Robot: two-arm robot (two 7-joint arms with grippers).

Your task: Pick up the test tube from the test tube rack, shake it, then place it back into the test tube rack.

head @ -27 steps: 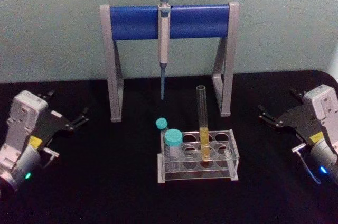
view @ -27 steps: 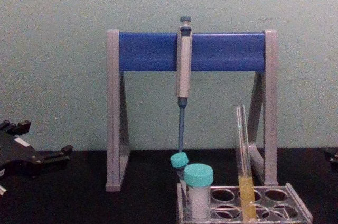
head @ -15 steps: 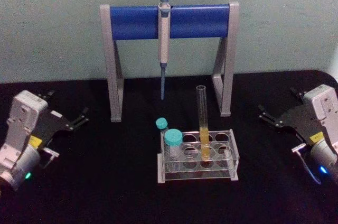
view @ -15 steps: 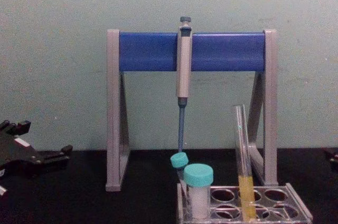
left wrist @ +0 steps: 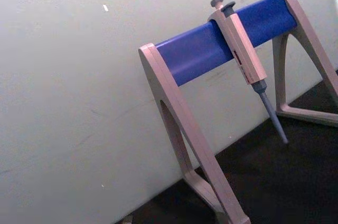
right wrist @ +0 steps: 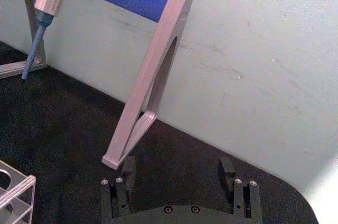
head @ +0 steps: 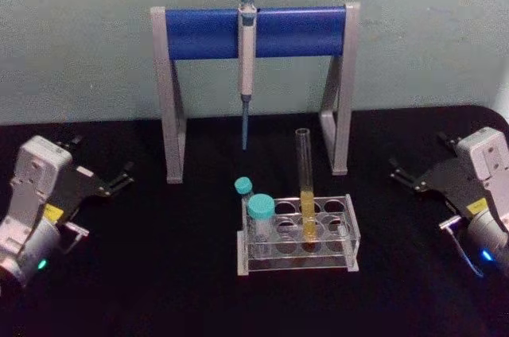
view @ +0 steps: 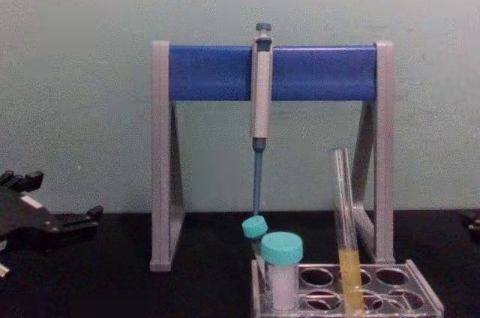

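Note:
The test tube (head: 305, 178) stands upright in the test tube rack (head: 350, 235) at the table's centre, with yellow-orange liquid in its lower part. In the chest view the test tube (view: 343, 205) rises well above the rack (view: 421, 289). My left gripper (head: 102, 158) rests open at the far left of the table, well away from the rack; it is also at the chest view's left edge (view: 64, 196). My right gripper (head: 417, 154) rests open at the far right. In the right wrist view its fingers (right wrist: 127, 169) stand apart with nothing between them, and a rack corner (right wrist: 15, 188) is visible.
A grey-and-blue pipette stand (head: 294, 31) stands behind the rack with a pipette (head: 246, 59) hanging from its bar. Two teal-capped vials (head: 260, 211) sit at the rack's left end. The black tabletop (head: 159, 273) lies open on both sides of the rack.

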